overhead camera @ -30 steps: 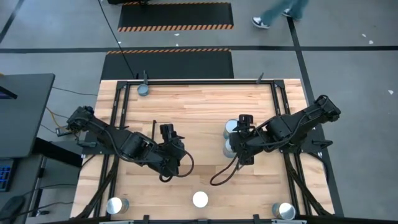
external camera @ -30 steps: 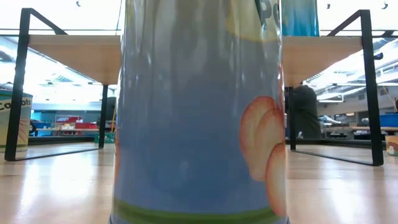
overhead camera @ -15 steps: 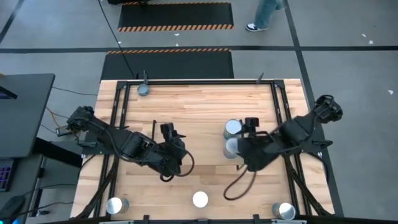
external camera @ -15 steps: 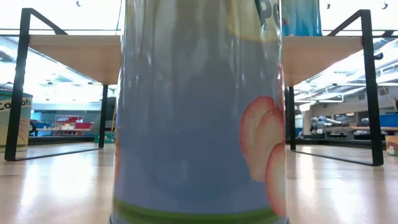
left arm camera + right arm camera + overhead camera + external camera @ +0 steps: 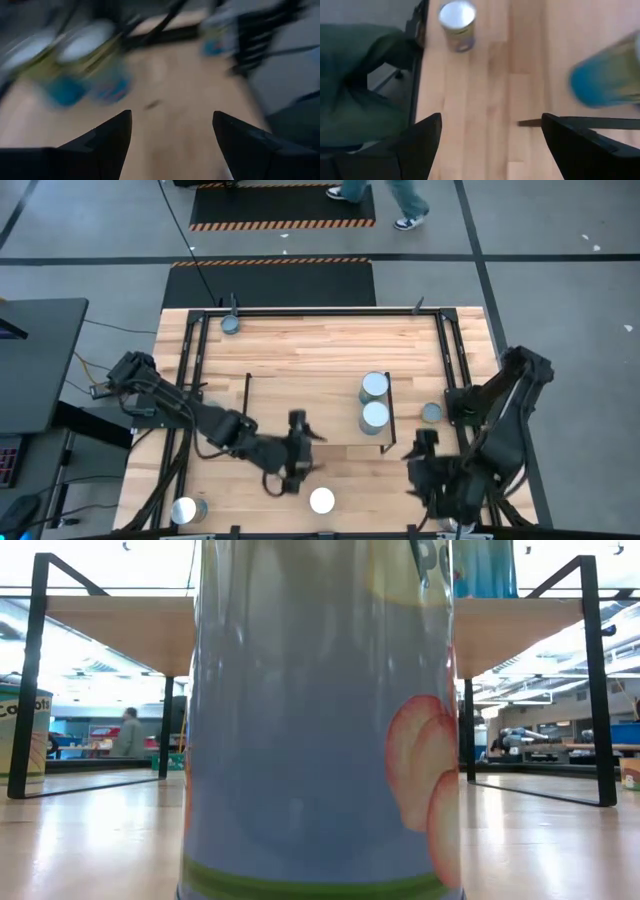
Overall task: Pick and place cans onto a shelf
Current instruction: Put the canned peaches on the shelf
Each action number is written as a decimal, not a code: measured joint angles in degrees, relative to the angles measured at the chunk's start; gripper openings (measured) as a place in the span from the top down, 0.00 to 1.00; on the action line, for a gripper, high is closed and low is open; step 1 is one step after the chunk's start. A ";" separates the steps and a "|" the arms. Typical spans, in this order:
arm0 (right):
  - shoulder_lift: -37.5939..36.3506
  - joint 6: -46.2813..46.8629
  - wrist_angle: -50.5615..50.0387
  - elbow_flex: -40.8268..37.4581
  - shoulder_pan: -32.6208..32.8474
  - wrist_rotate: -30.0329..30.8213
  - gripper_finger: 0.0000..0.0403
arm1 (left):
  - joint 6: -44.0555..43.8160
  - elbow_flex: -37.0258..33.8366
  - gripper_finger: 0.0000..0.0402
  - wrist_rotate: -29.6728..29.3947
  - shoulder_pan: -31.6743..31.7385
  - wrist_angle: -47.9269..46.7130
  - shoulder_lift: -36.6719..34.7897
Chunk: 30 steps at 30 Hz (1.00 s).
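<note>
The shelf (image 5: pixel 300 405), a light-wood board with black wire end frames, stands mid-table. Two cans (image 5: pixel 374 385) (image 5: pixel 374 416) stand upright on its right end. Other cans stand on the table: far left (image 5: pixel 231 324), right (image 5: pixel 431 413), near left (image 5: pixel 186 510) and near centre (image 5: pixel 321 500). My left gripper (image 5: pixel 305 435) hovers open over the shelf's near edge, with bare wood between its fingers (image 5: pixel 172 145). My right gripper (image 5: pixel 418 450) hangs open above the table near its front right. It looks along the near edge toward the near-centre can (image 5: pixel 457 17). One can (image 5: pixel 320 740) fills the low view.
A black rail frame (image 5: pixel 455 360) edges the table. A person walks across the floor (image 5: pixel 400 195) beyond the far edge. A dark desk (image 5: pixel 40 360) stands off the table's left. The wood between the shelf and the near edge is bare except for the near-centre can.
My right gripper has swung away from the two cans on the shelf, toward the table's near edge. The cans stay upright where they were. My left gripper has gone toward the table's near right and tipped up from pointing down. Both stay open.
</note>
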 joint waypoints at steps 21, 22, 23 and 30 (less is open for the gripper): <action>15.72 -1.46 16.74 -1.08 -0.84 4.22 0.13 | -16.10 11.26 0.17 -1.72 -13.39 1.22 19.90; 15.70 -1.23 17.48 -1.08 -0.84 4.16 0.13 | -16.10 11.27 0.15 -2.00 -13.02 0.92 20.42; 15.63 -0.77 18.14 -1.08 -0.84 4.35 0.13 | -16.08 11.27 0.14 -2.86 -12.70 0.57 20.89; 15.57 -0.27 19.62 -1.27 -0.84 5.56 0.13 | -17.90 11.25 0.12 -5.16 -9.60 -2.86 22.75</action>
